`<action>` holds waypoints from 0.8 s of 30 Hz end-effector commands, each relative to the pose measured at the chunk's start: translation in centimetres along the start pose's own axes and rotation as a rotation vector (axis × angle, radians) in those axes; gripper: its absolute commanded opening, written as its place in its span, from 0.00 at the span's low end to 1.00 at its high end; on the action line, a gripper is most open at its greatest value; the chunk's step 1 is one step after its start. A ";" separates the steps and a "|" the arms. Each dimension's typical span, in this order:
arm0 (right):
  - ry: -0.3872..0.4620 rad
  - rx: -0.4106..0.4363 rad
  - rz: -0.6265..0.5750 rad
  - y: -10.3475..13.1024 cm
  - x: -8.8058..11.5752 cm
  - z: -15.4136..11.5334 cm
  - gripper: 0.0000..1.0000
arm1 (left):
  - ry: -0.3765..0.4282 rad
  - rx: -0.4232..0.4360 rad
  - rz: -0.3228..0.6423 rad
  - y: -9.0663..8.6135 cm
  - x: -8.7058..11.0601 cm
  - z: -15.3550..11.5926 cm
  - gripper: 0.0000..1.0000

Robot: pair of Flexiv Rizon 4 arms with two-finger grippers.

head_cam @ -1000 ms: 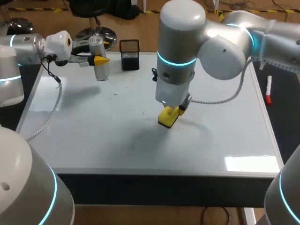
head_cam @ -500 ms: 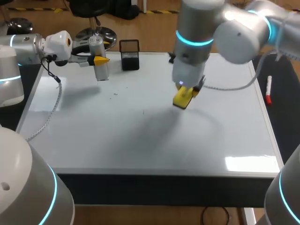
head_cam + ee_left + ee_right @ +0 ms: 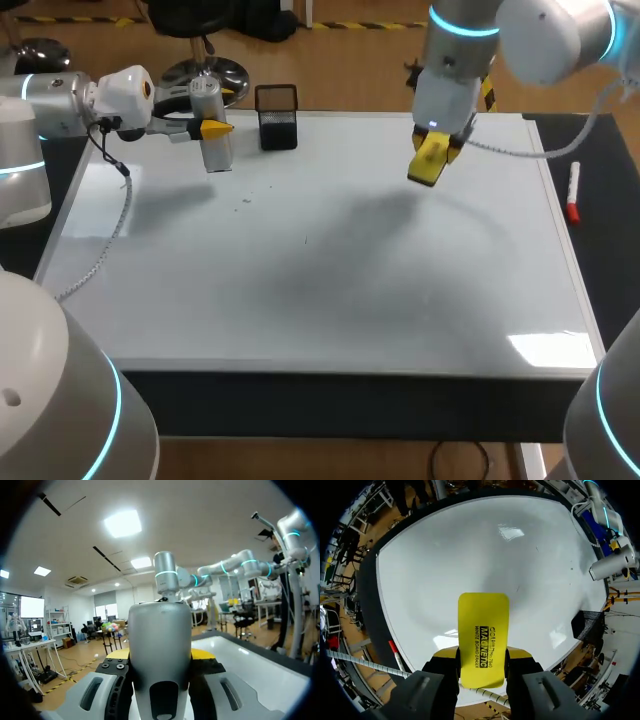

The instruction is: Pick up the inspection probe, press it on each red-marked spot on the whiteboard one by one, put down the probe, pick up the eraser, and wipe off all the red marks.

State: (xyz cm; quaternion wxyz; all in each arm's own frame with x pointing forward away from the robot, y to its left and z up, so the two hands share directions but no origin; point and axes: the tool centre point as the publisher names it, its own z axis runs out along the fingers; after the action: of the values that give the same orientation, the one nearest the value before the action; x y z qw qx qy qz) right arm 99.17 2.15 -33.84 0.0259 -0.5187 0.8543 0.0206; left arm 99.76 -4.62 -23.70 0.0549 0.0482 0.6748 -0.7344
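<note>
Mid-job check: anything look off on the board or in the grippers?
One oddity: the left gripper holds the probe upright at the whiteboard's far left corner, not put down, while the right gripper holds the eraser. No red marks show; nothing looks spilled or damaged.

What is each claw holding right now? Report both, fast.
Left claw: shut on the inspection probe.
Right claw: shut on the yellow eraser, above the whiteboard.

A white, glossy worktop point(image 3: 330, 310) with a dark front edge is seen; a bright patch of light point(image 3: 548, 348) is reflected near its front right corner.
</note>
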 end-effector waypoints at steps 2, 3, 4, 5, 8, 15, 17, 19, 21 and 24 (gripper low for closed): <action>-0.028 -0.067 -0.062 -3.4 -0.3 0.7 0.00 | -0.002 -0.002 0.001 -0.2 0.1 0.1 0.00; -0.033 -0.065 -0.072 -3.8 -0.5 0.8 0.00 | -0.002 -0.002 0.001 -0.2 0.1 0.1 0.00; -0.041 -0.067 -0.099 -4.1 -0.7 0.9 0.00 | -0.002 -0.002 0.001 -0.2 0.1 0.1 0.00; -0.044 -0.067 -0.114 -4.4 -1.0 1.0 0.00 | -0.002 -0.002 0.001 -0.2 0.1 0.1 0.00; -0.037 -0.061 -0.175 -5.1 -2.1 1.5 0.00 | -0.002 -0.002 0.001 -0.2 0.1 0.1 0.00; -0.036 -0.079 -0.331 -6.2 -5.2 3.2 0.00 | -0.002 -0.002 0.001 -0.2 0.1 0.1 0.00; -0.038 -0.077 -0.363 -6.6 -6.3 3.6 0.00 | -0.002 -0.002 0.001 -0.2 0.1 0.1 0.00; -0.044 -0.074 -0.399 -6.8 -7.3 3.8 0.00 | -0.002 -0.002 0.001 -0.2 0.1 0.1 0.00; -0.038 -0.072 -0.446 -6.8 -8.3 4.1 0.00 | -0.002 -0.002 0.001 -0.2 0.1 0.1 0.00; -0.040 -0.079 -0.503 -6.9 -9.7 4.5 0.00 | -0.002 -0.002 0.001 -0.2 0.1 0.1 0.00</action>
State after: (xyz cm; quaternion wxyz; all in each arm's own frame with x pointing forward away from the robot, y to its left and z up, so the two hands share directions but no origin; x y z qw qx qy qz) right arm 108.36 6.75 -37.15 0.0516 -0.7085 0.7026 0.0404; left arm 99.76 -4.64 -23.70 0.0549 0.0483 0.6747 -0.7344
